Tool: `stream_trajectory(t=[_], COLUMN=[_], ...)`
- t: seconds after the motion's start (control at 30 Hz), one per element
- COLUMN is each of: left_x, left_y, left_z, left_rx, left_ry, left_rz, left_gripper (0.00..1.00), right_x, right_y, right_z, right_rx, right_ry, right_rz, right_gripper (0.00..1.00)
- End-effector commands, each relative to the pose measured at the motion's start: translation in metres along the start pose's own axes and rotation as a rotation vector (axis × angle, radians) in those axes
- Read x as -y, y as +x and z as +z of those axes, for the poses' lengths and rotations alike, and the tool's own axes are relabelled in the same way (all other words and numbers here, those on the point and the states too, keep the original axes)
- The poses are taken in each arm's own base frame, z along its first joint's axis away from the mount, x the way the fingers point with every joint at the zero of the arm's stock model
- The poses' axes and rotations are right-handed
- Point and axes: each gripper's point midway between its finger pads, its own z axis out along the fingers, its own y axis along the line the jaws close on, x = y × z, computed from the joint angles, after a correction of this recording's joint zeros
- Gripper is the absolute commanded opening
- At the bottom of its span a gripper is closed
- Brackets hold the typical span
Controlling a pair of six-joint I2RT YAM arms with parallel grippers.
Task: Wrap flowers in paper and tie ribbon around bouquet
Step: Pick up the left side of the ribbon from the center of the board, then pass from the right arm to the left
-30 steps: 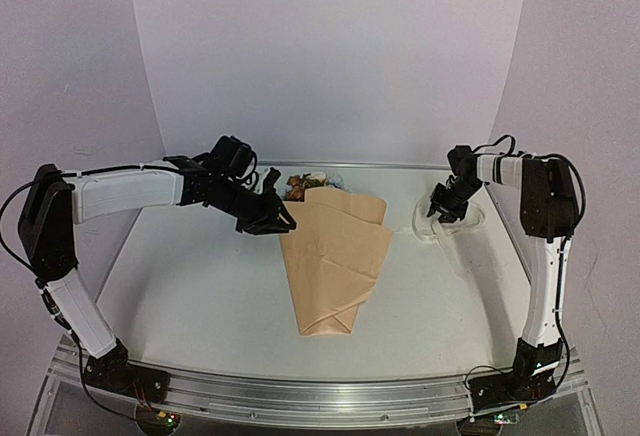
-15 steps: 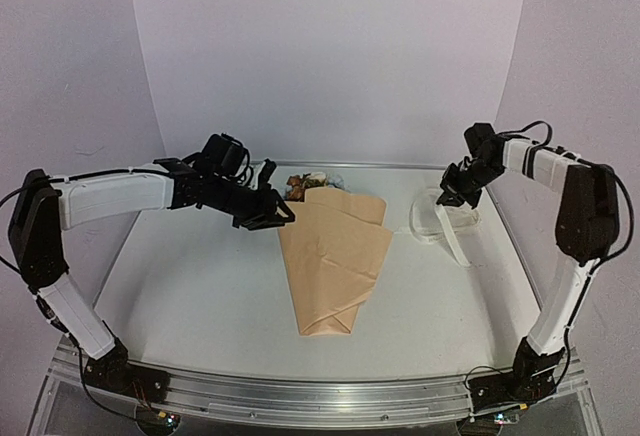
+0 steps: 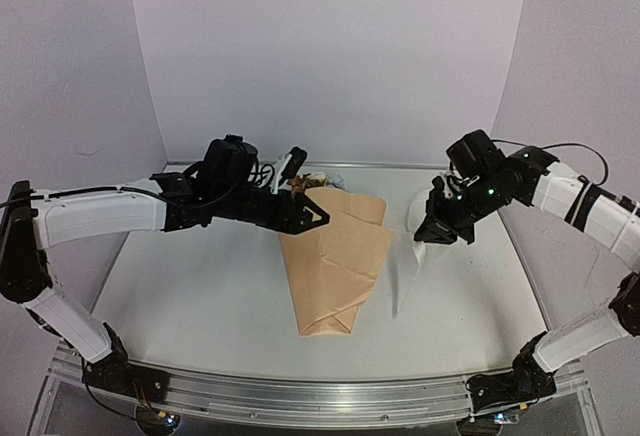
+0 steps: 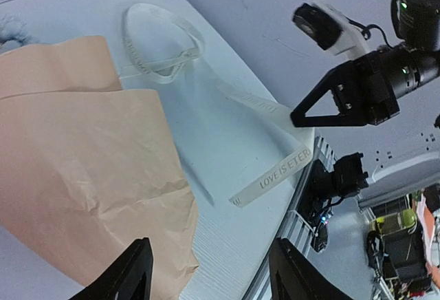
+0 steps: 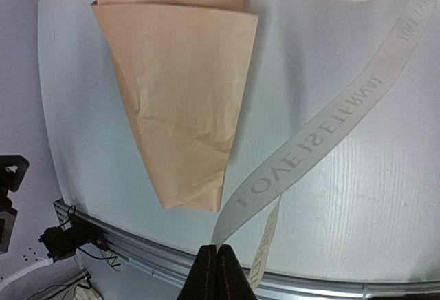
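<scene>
On the white table (image 3: 200, 291), under lilac walls (image 3: 330, 56), lies the bouquet (image 3: 335, 256).

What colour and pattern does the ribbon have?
The ribbon is cream-white with grey printed lettering; the right wrist view shows it best.

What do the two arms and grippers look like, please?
The left arm and right arm have white shells, black joints and thin black cables looping alongside. The left gripper and right gripper are black with tapered fingers.

Bright, even, diffuse light, the ribbon (image 5: 309, 142) casting a soft shadow; wrist views warp toward their edges.
</scene>
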Motion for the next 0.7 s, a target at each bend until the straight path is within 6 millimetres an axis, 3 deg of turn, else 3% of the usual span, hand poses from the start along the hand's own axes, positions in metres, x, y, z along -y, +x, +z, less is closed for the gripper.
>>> stream_trajectory(t=[0.0, 0.23, 0.37, 0.5, 0.67], left_x=[0.034, 0.058, 0.067, 0.066, 0.054], left_y=[-0.005, 0.03, 0.046, 0.062, 0.057], left_z=[0.004, 0.018, 0.024, 0.032, 0.039], left_rx=[0.114, 0.199, 0.253, 0.285, 0.359], left_ry=[0.003, -0.036, -0.098, -0.134, -0.209], left_rz=[0.247, 0.344, 0.39, 0.405, 0.394], left_gripper=[0.62, 0.63, 0.64, 0.64, 0.64], right_x=[-0.041, -0.06, -0.08, -0.098, -0.108], right_y=[0.012, 0.018, 0.019, 0.026, 0.033], right_z=[0.008, 0.02, 0.034, 0.047, 0.05], right_rx=[-0.005, 0.15, 0.204, 0.208, 0.227], right_ry=[-0.058, -0.032, -0.055, -0.065, -0.059], right_rz=[0.133, 0.203, 0.301, 0.375, 0.386], right_gripper=[0.0, 0.0, 0.0, 0.0, 0.0])
